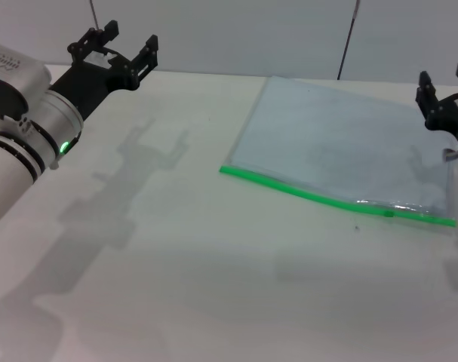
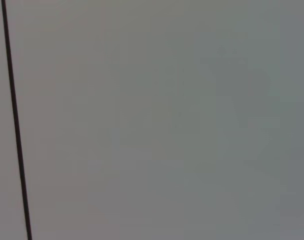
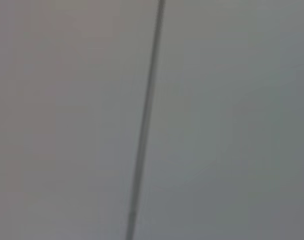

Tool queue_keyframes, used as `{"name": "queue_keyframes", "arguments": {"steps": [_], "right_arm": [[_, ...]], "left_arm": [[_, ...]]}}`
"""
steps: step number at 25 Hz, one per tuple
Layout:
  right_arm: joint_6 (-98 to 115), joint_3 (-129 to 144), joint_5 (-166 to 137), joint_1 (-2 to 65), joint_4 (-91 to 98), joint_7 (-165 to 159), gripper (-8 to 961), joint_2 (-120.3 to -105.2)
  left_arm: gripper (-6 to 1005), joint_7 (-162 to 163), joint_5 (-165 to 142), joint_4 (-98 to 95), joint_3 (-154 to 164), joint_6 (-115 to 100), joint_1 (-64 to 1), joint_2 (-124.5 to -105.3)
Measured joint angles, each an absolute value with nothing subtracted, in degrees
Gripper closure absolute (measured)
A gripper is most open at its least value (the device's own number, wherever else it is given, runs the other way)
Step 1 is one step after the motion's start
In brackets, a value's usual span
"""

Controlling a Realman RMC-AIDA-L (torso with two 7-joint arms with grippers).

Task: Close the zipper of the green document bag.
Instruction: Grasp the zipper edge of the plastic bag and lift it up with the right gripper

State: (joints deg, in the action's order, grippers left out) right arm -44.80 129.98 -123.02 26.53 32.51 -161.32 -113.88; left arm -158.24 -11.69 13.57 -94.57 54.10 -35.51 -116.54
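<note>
While the green document bag point(image 1: 342, 151) lies flat, the spread right gripper point(image 1: 444, 79) hovers at its far right corner

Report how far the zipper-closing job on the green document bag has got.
Nothing looks done yet. The green document bag lies flat on the table, its zipper along the near edge with a small slider toward the robot's right. Neither gripper touches it: the left gripper is raised far off, open; the right gripper hovers open at the bag's right end. Reaching, gripping the slider and pulling all remain.
</note>
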Motion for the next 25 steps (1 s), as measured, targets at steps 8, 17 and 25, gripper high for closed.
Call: {"name": "queue_keyframes", "arguments": {"steps": [8, 17, 25], "right_arm": [[-34.6, 130.0, -135.3, 18.3, 48.6, -161.3, 387, -105.67], [-18.8, 128.6, -145.0, 13.9, 57.9, -160.9, 387, -102.43], [-3.1, 122.4, -152.5, 7.3, 67.9, -155.1, 387, -102.48]], "left_arm": [[276, -158.3, -11.8, 13.5, -94.8, 53.7, -35.2, -116.45], [275, -158.3, -12.0, 13.5, -94.8, 52.6, -34.8, -116.36], [276, -158.3, -11.7, 13.6, -95.0, 52.6, -33.9, -116.19]]}}
